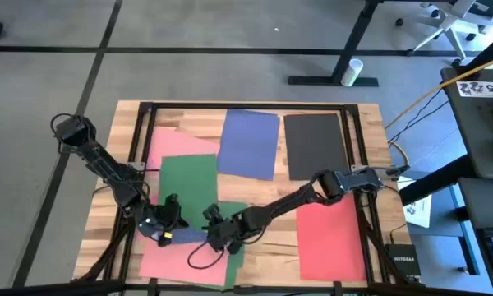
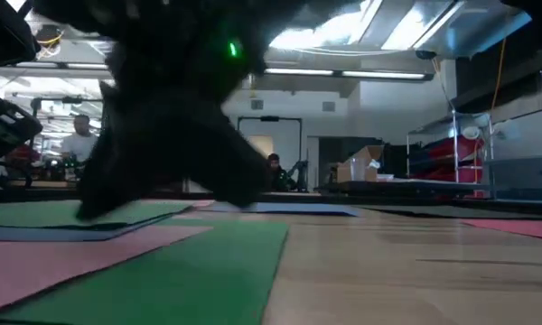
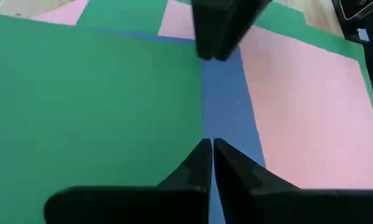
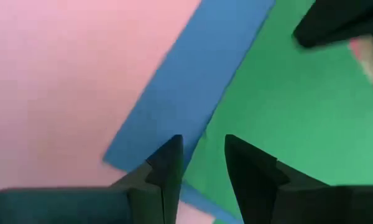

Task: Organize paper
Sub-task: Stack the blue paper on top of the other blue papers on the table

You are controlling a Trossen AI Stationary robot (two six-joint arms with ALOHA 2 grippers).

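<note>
On the wooden table (image 1: 115, 238) seen from above, paper sheets lie spread: blue (image 1: 249, 142), black (image 1: 314, 146), red (image 1: 329, 238), pink and green. The left gripper (image 1: 166, 228) and right gripper (image 1: 216, 233) meet low over the front overlapping sheets. In the left wrist view, its fingers (image 3: 199, 165) are pressed together over a blue strip (image 3: 227, 106) between green (image 3: 93, 118) and pink (image 3: 311, 118). The right wrist view shows parted fingers (image 4: 168, 165), seemingly gripping nothing, astride the blue-green edge.
</note>
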